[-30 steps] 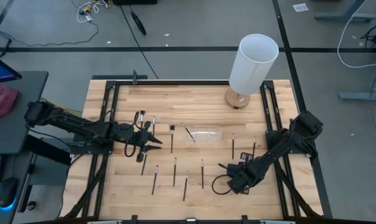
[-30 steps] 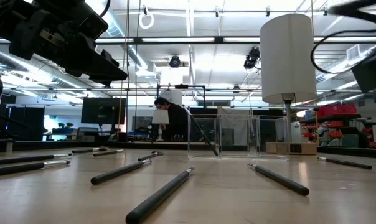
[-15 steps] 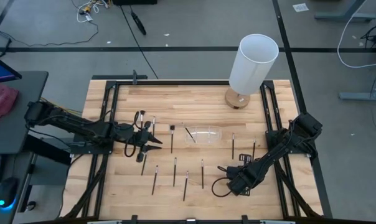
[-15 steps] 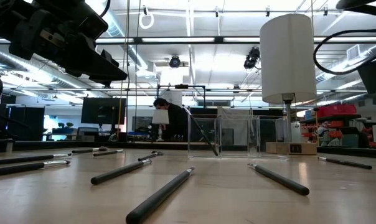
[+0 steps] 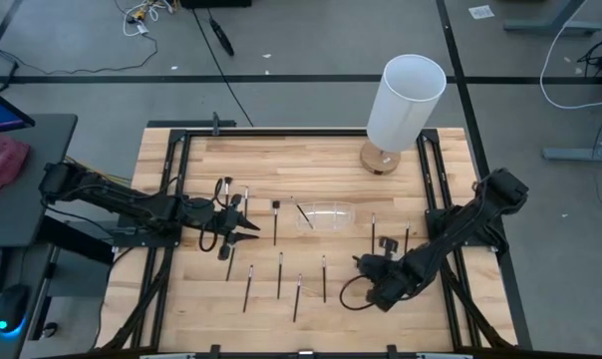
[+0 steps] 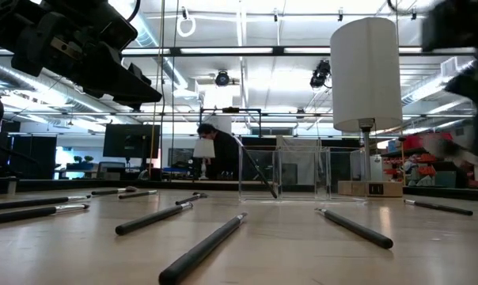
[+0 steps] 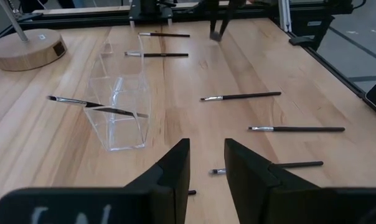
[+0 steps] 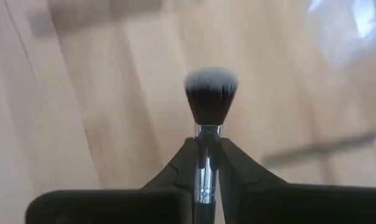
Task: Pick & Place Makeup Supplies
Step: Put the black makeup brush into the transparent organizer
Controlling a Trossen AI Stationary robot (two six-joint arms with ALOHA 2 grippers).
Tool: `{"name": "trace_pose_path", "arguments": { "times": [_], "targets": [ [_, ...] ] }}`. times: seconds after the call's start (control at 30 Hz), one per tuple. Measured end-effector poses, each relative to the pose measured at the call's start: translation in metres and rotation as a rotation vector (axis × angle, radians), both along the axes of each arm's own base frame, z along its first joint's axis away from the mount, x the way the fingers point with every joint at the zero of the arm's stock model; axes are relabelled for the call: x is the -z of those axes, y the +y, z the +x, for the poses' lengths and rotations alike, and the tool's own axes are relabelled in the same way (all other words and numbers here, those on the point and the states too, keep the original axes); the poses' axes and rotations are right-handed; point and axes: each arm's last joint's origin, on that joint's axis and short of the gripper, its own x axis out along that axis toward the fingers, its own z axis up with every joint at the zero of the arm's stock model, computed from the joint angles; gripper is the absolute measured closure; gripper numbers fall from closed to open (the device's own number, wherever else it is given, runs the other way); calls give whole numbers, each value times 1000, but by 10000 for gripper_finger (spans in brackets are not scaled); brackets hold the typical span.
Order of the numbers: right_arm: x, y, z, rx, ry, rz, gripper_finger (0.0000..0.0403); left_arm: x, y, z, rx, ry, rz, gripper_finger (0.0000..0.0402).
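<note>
Several thin dark makeup brushes lie on the wooden table [image 5: 311,170], among them one [image 5: 280,274] near the middle and another [image 5: 373,231] further right. One brush [image 7: 98,106] leans in the clear holder [image 5: 326,216]. My right gripper [image 5: 379,257] is at the front right, shut on a short brush [image 8: 210,93] with a dark, pale-tipped head that sticks out past the fingers. My left gripper [image 5: 243,227] hovers left of the holder, its fingers [image 7: 175,168] apart with nothing between them.
A tall white cylinder lamp [image 5: 406,100] on a round wooden base stands at the back right. Black rails run along both table sides. More brushes [image 6: 207,245] lie near the front edge. A person [image 6: 215,146] stands far off in the room behind.
My right gripper has shut on the short brush and lifted it off the table, with the arm swinging slightly. The left arm has not moved.
</note>
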Motion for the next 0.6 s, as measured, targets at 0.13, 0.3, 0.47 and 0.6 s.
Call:
{"name": "trace_pose_path", "arguments": {
  "times": [0.13,0.3,0.47,0.6],
  "targets": [
    [-10,1,11,10,-235,-119,371,0,0,0,0,0,0,301],
    [-10,-8,31,45,-487,-247,371,0,0,0,0,-1,0,301],
    [7,-35,44,64,-735,-251,371,0,0,0,3,-1,6,301],
    [-5,-51,39,44,-1035,-291,371,0,0,0,3,-2,9,301]
  ]
}}
